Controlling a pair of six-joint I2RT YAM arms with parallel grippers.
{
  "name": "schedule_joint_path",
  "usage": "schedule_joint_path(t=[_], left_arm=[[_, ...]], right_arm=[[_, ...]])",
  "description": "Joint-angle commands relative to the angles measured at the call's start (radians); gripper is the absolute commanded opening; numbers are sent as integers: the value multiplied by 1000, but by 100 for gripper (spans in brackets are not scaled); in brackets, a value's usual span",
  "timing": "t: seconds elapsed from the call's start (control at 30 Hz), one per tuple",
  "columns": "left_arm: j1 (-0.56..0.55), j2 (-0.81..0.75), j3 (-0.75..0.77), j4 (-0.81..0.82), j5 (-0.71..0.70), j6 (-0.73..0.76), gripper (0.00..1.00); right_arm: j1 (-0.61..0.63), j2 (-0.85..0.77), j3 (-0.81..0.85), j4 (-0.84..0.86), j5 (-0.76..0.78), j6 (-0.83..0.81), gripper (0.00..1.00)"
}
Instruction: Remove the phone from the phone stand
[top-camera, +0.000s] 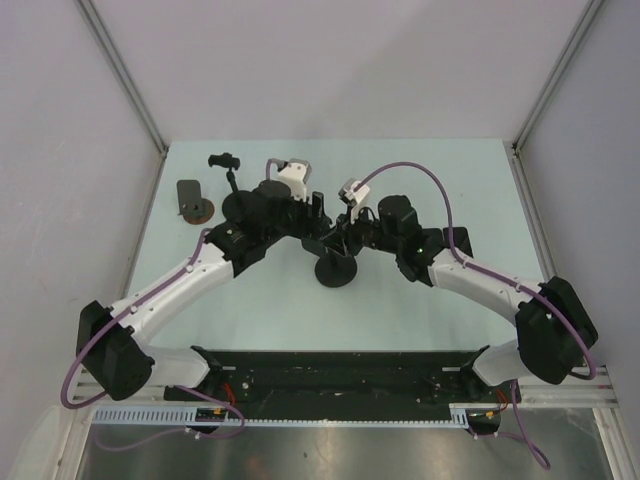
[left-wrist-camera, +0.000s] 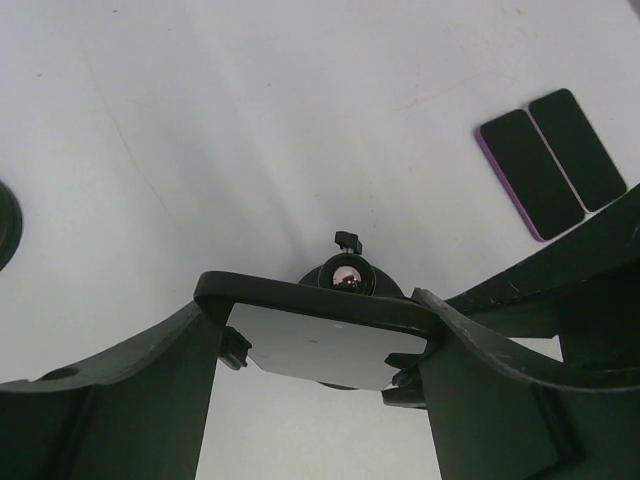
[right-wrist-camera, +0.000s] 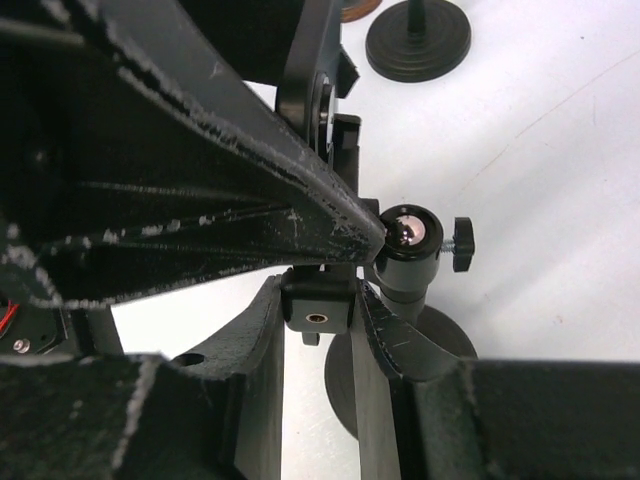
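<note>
Left gripper (left-wrist-camera: 316, 300) stands wide, and we see its fingers (left-wrist-camera: 140, 390) pressed on both ends of the phone (left-wrist-camera: 320, 345), which spans the gap between them, clipped in the phone stand (top-camera: 335, 272) midway between the table's (top-camera: 440, 180) side edges; right gripper (right-wrist-camera: 320, 298), far narrower, pinches the stand's bracket (right-wrist-camera: 318, 318) beside the ball joint (right-wrist-camera: 408, 232).

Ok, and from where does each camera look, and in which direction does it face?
Top external: fixed above and behind the arms, facing down on the table; both arms show from base to wrist, meeting over the phone stand.
Left wrist: on the left wrist, facing along the left gripper to the phone between its fingers.
Right wrist: on the right wrist, facing along the right gripper to the stand's clamp block.
Shared: both wrist views show the stand's shiny ball joint.
</note>
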Motion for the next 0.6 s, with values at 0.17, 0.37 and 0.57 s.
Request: schedule_joint_path(t=[0.17, 0.37, 0.57], left_arm=[[168, -59, 29, 109, 381, 226, 0], [222, -73, 24, 109, 467, 258, 0], [221, -70, 21, 113, 432, 206, 0]], right_arm=[[-98, -22, -1, -11, -229, 19, 0], [-126, -3, -1, -15, -257, 33, 0], [-126, -16, -1, -17, -162, 37, 0]])
